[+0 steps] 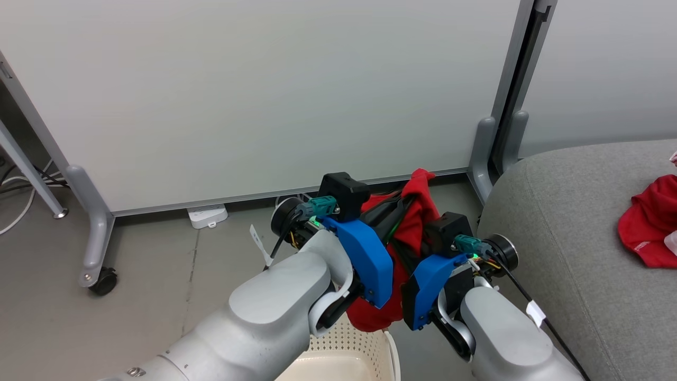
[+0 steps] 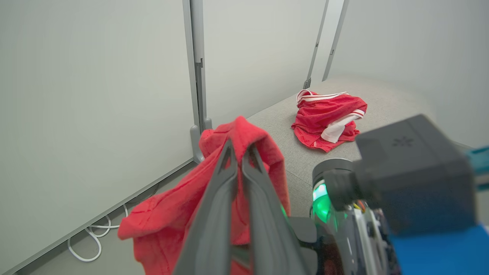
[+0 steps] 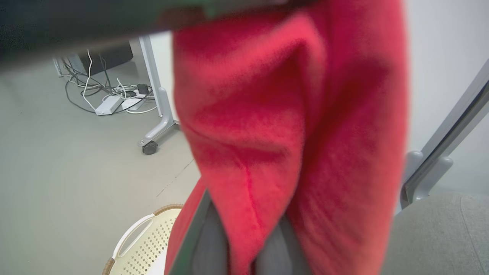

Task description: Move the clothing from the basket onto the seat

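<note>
Risk of a drop short of the target. Left gripper (image 2: 240, 147) pinched shut on the top fold of a red garment (image 2: 164, 225), held aloft over the basket (image 1: 344, 349), just beside the sofa seat (image 1: 571, 254) but not yet over it. Right gripper (image 3: 244, 259) buried under the same cloth, a fold between its fingers; now clamped. Hangs long below both grippers, so likely to snag the basket rim or drag on the seat edge. Thin pinch: could slip free in a quick swing and land on the floor (image 1: 158, 264). Best kept clear of the striped red garment (image 2: 328, 118) already lying on the seat.
</note>
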